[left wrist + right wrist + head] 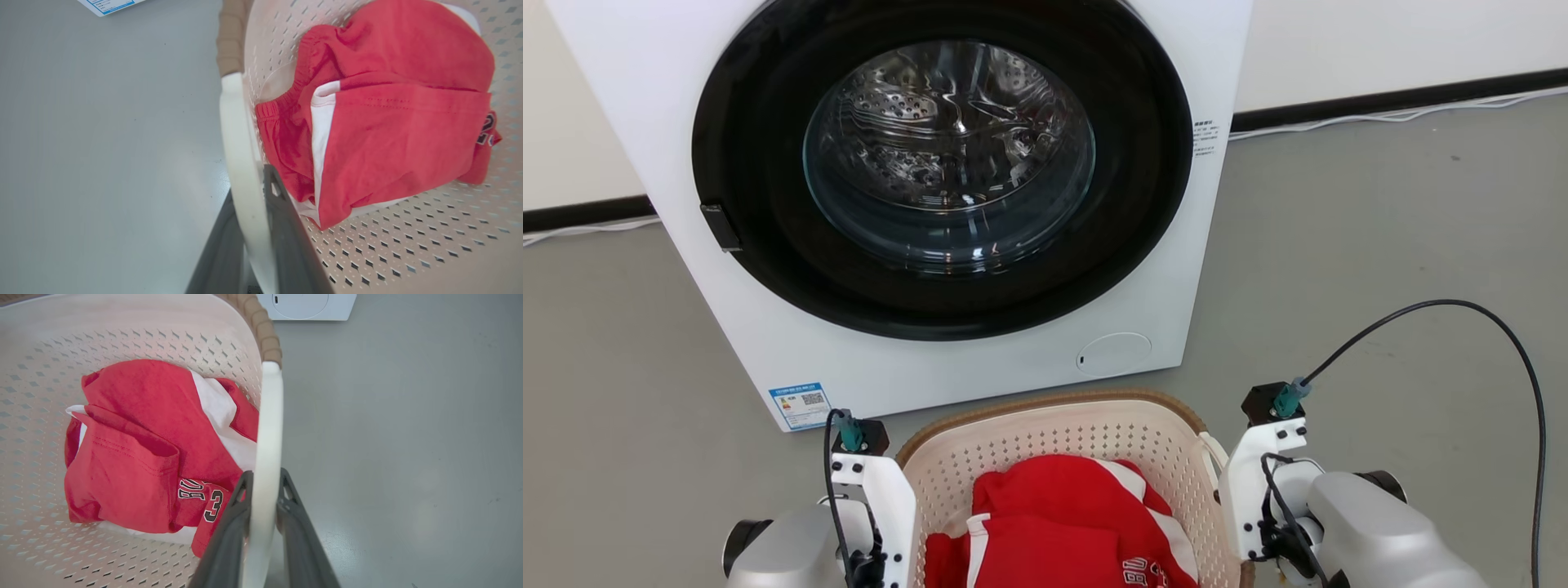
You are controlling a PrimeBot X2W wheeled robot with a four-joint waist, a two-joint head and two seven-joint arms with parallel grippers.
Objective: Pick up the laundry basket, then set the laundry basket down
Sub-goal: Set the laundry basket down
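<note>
Head view washing machine, left tool pinching handle

The laundry basket sits between the left gripper and the right gripper. Each gripper straddles one side handle, the left handle and the right handle respectively. One finger stands inside the basket wall and one outside, with the handle pinched between them. The garment lies in the basket, inboard of both grippers. The washing machine stands ahead of the grippers, just beyond the basket's far rim. The floor lies outboard of each gripper.
</note>
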